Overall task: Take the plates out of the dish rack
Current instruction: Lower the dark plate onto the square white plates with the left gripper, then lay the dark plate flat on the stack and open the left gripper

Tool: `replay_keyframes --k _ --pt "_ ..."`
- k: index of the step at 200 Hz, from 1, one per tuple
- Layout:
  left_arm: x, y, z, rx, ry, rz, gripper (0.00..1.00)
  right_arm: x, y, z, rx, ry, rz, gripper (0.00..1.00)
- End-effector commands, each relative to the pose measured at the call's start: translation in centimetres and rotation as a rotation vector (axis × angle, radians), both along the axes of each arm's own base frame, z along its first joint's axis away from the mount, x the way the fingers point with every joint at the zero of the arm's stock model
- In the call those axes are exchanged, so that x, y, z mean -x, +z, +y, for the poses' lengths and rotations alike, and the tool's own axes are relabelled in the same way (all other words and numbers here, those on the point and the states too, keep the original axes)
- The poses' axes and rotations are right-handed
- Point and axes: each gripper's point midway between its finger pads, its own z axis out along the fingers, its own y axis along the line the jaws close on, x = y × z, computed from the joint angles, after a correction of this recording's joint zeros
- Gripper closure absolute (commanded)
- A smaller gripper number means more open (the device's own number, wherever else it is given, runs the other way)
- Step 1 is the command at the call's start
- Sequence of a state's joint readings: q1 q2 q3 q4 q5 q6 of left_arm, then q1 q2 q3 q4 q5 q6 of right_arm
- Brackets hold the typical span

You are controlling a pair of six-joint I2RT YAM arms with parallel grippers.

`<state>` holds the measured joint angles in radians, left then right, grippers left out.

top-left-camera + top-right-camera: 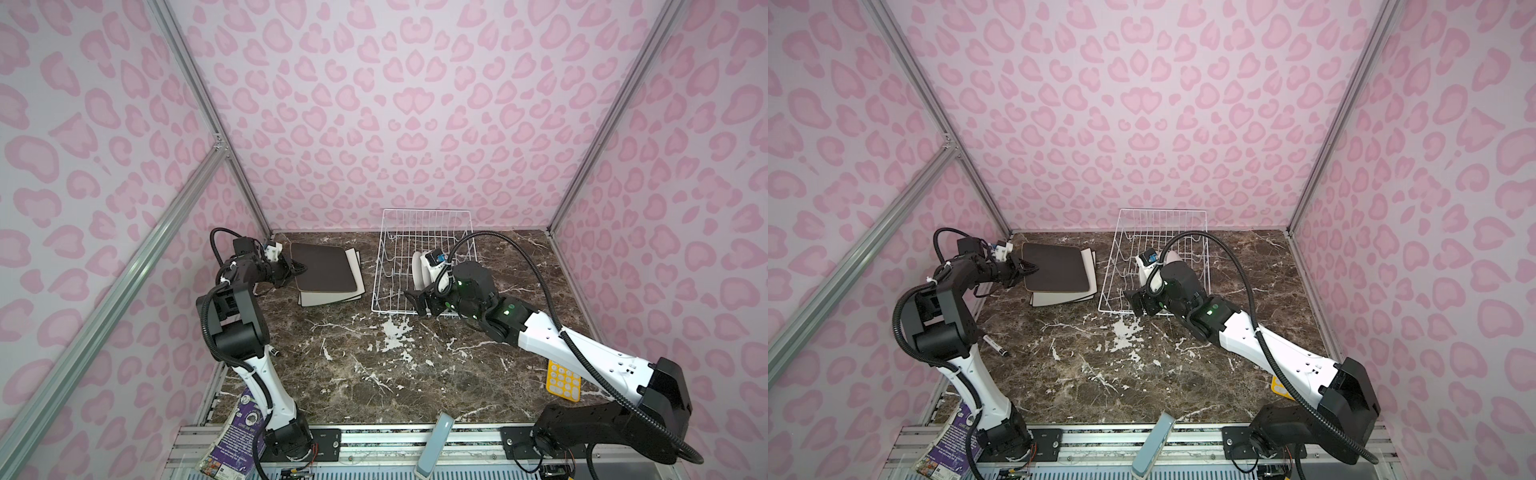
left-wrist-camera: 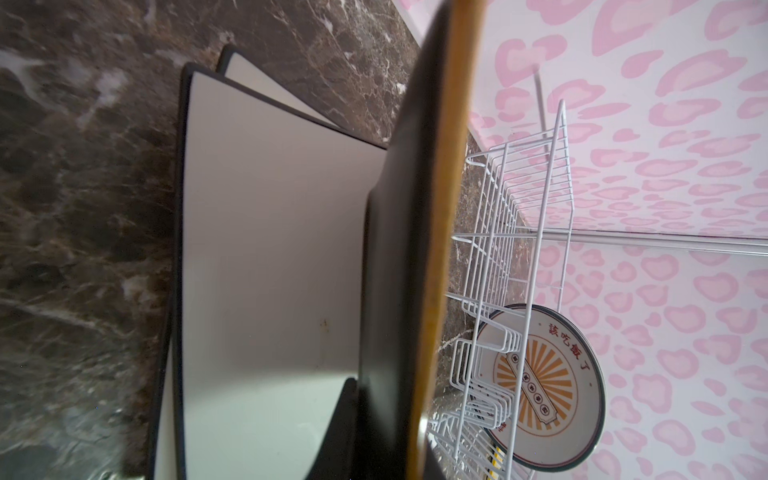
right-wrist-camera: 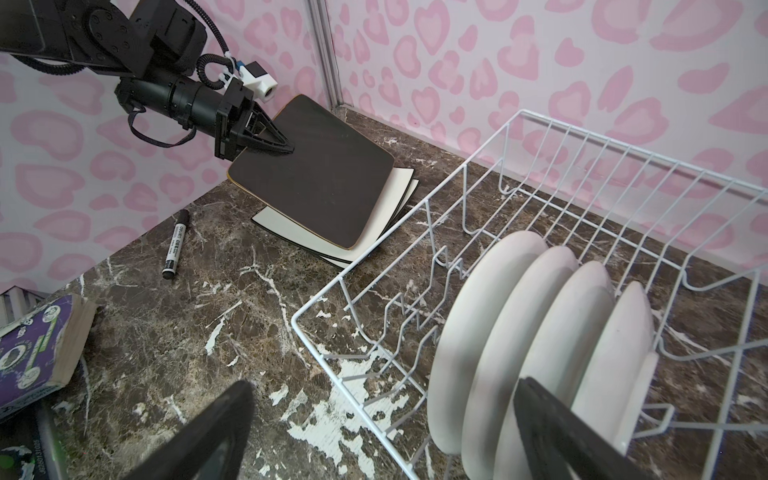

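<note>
4 round plates (image 3: 519, 332) stand on edge in the rack (image 3: 623, 166), packed at its near end, plain backs to the right wrist camera. A printed face with red characters shows only in the left wrist view, through the wires. In both top views the right arm's wrist covers most of them. The rack sits at the back of the desk (image 1: 374, 374), near the wall.

Left of the rack, apart from it: 2 cream plates (image 3: 395, 195) stacked flat on the desk, slightly fanned. Dark plate (image 3: 324, 183) over them, tilted, gripper side raised off the stack. Far edge touching or not: cannot tell. Left gripper (image 3: 286, 147) clenched on that plate's edge, lower finger hidden beneath it.

Right gripper (image 1: 419, 302) spread wide, grasping nothing, at the rack's near end. 1 finger overlaps the round plates in its wrist view, contact unclear.

Marker (image 3: 176, 245) loose on the desk. Book (image 3: 37, 345) at the front edge, cut off.
</note>
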<state>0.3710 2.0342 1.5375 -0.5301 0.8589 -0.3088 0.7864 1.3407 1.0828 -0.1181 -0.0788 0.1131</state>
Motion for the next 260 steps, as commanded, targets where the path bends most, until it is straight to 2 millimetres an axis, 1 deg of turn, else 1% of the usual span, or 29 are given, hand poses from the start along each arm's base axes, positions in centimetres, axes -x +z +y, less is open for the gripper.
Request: replay_keyframes --k 1,64,95,131,153,196,221,233,260 --pt "-0.4 1.2 -0.5 0.032 -0.045 -0.059 0.96 0.1 0.0 0.1 -0.015 -0.004 -0.001 0.01" --pt "-0.3 -0.6 0.3 -0.014 -0.024 0.013 0.96 0.4 -0.1 0.2 -0.009 0.0 -0.003 0.01" --pt "0.4 -1.9 0.8 -0.062 -0.028 0.065 0.96 0.6 -0.4 0.2 -0.003 0.006 0.002 0.01" --pt "0.6 -2.8 1.1 -0.083 -0.03 0.098 0.96 0.7 -0.5 0.2 -0.002 0.002 0.004 0.01" --pt "0.8 -3.4 1.3 -0.094 -0.027 0.12 0.93 0.7 -0.7 0.1 0.001 0.001 0.005 0.01" --pt "1.1 -4.1 1.7 -0.125 -0.023 0.149 0.84 0.7 -1.0 0.1 0.002 0.001 0.006 0.01" --pt "1.2 -4.4 1.7 -0.125 -0.024 0.161 0.81 0.5 -1.1 0.3 0.005 0.0 0.006 0.01" --pt "1.3 -4.7 1.8 -0.128 -0.021 0.171 0.77 0.5 -1.1 0.4 0.004 0.004 0.008 0.01" --pt "1.3 -4.5 1.8 -0.134 -0.021 0.171 0.74 0.4 -1.4 0.4 0.015 0.004 0.008 0.01"
